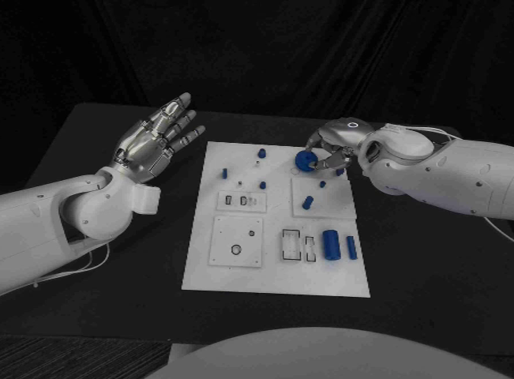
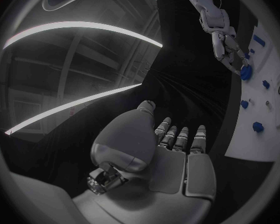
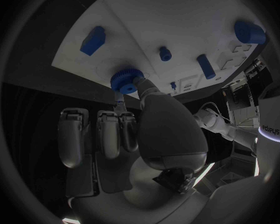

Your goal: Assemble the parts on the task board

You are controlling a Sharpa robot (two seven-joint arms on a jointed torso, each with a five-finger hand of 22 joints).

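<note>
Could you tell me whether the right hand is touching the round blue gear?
Touching: the right wrist view shows the right hand's fingers pressed against the blue gear.

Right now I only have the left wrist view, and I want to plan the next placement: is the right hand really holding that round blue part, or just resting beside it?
Observer: Holding it. In the right wrist view, the thumb and a finger of the right hand pinch the round blue part by its toothed rim.
Operator: Where is my left hand relative to the board?
Observer: The head view shows the left hand open, off the left side of the task board, holding nothing.
Operator: Any parts lying at the near side?
Observer: Yes, two blue cylinders lie side by side near the board's near right corner.
</note>
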